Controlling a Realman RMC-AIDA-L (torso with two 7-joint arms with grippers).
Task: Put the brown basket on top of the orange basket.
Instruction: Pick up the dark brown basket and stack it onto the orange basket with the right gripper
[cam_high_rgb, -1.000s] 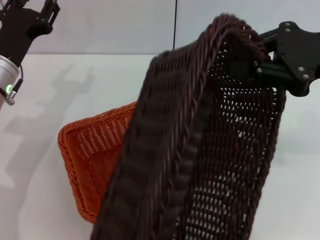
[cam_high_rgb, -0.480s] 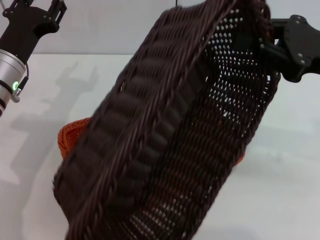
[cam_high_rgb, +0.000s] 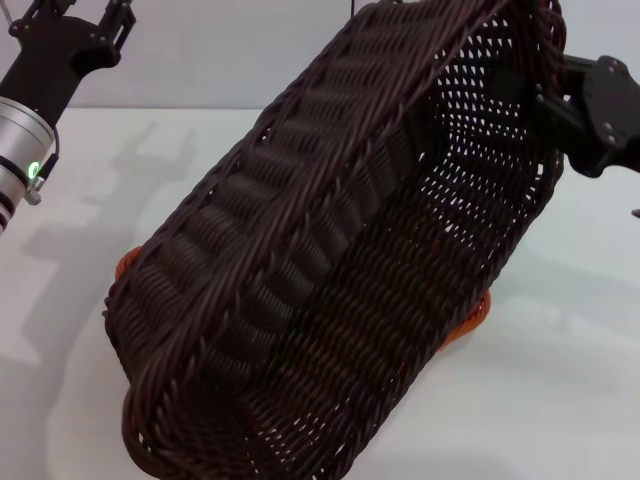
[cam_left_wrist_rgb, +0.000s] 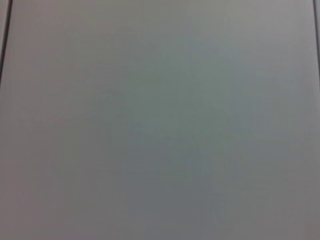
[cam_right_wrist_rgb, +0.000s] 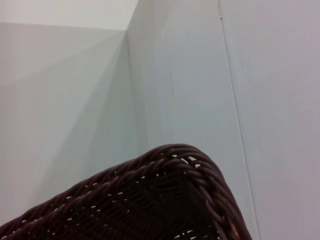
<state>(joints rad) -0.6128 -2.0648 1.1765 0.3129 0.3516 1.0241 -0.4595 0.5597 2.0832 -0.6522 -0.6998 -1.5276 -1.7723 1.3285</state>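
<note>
Nearest, brown basket (cam_high_rgb: 330, 270) tilted steeply in the air, covering most of orange basket (cam_high_rgb: 478, 312) on white counter (cam_high_rgb: 90, 290); only orange edges visible beside it. Further back, right pincer (cam_high_rgb: 545, 95) clamped on the raised far rim. Left pincer (cam_high_rgb: 70, 25) parked high over the counter's far left; opening not readable.
</note>
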